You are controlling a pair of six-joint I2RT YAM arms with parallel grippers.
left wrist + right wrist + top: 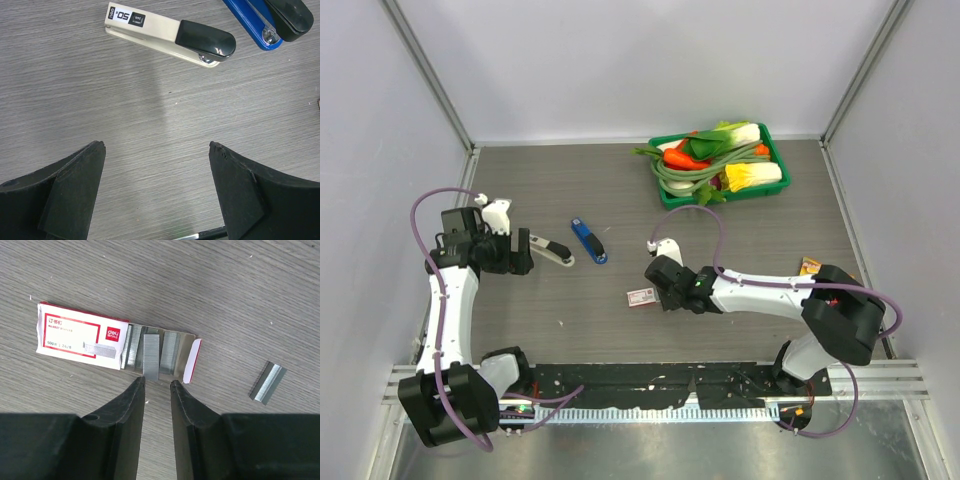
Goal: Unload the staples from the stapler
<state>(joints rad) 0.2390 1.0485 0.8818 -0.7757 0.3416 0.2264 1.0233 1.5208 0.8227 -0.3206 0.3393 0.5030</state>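
left gripper [157, 146] — wide apart, near cream-and-black stapler [170, 35] | right gripper [158, 382] — narrowly apart, tips at opened white-and-red staple box [80, 335] | short silvery staples strip [267, 382] loose near box

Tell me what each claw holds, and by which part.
Nothing is held. The left claw gapes empty; the right claw is narrowly open, its tips just short of the short silvery staple strip on the opened white-and-red cardboard box.

Two staplers [170, 34], one box [80, 335], one tray [786, 172], perhaps two loose staple strips [268, 382].
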